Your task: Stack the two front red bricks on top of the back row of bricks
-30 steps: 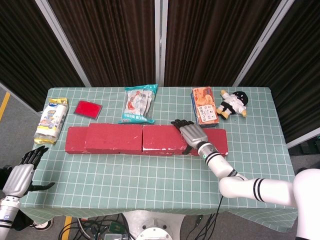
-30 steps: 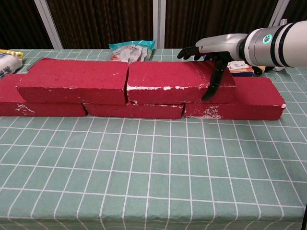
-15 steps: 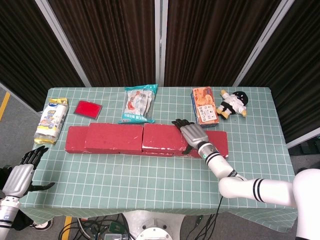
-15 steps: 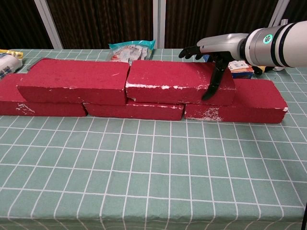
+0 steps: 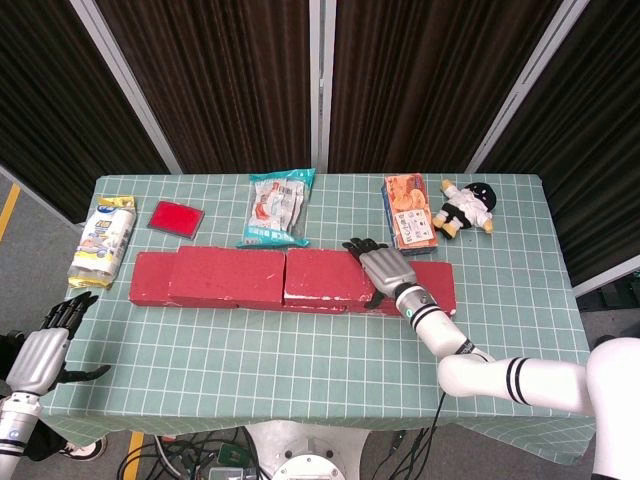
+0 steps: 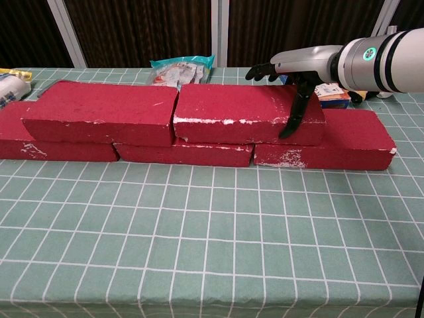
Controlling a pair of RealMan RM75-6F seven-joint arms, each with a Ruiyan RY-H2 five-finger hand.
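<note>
Chest view: right hand [image 6: 295, 79] clasping right end of upper red rectangular foam brick [image 6: 245, 112], thumb down front face, fingers across top; likely squaring it against neighbouring upper red brick [image 6: 99, 112] to its left. Both seated on back row of red bricks [image 6: 331, 139] beneath. Left hand [image 5: 45, 345] released, empty, well clear.

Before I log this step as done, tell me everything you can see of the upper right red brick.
The upper right red brick is a long dull-red block with white chipped patches along its front edge. It lies flat on the bottom row of bricks, spanning two of them, its left end against the upper left brick. The right hand lies over its right end, fingers along the top and the thumb down the front face.
</note>
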